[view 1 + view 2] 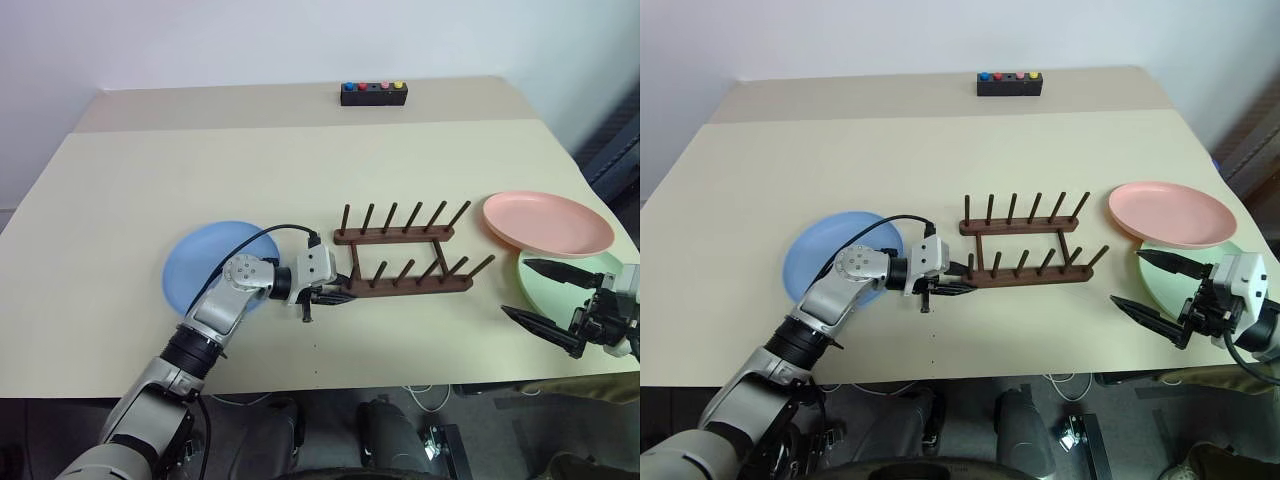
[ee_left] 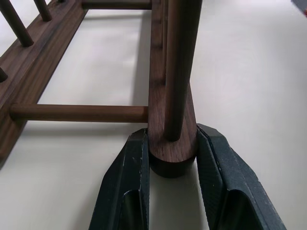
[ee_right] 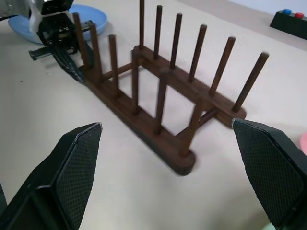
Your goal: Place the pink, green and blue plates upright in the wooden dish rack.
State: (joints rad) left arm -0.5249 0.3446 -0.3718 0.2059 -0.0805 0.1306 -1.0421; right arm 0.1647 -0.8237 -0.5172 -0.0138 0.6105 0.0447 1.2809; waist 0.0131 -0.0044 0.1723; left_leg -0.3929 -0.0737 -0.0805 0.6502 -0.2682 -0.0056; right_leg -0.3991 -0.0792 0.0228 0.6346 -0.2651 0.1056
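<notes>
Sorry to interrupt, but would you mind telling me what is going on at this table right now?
The robot's left gripper is shut on the near rail end of the dark brown wooden dish rack, apparently steadying it. Its right gripper hangs open by the table's right edge, holding nothing. No plate is racked yet: the light blue plastic plate lies flat behind the left arm, and the salmon pink plate overlaps the pale mint green plate on the right.

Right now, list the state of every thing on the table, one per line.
Wooden dish rack: upright on the table, no plates in it.
Blue plate: flat on the table.
Pink plate: resting on the green plate's rim.
Green plate: flat, partly under the pink one.
Left tool: shut on the rack's near rail end.
Right tool: open, holding nothing.
</notes>
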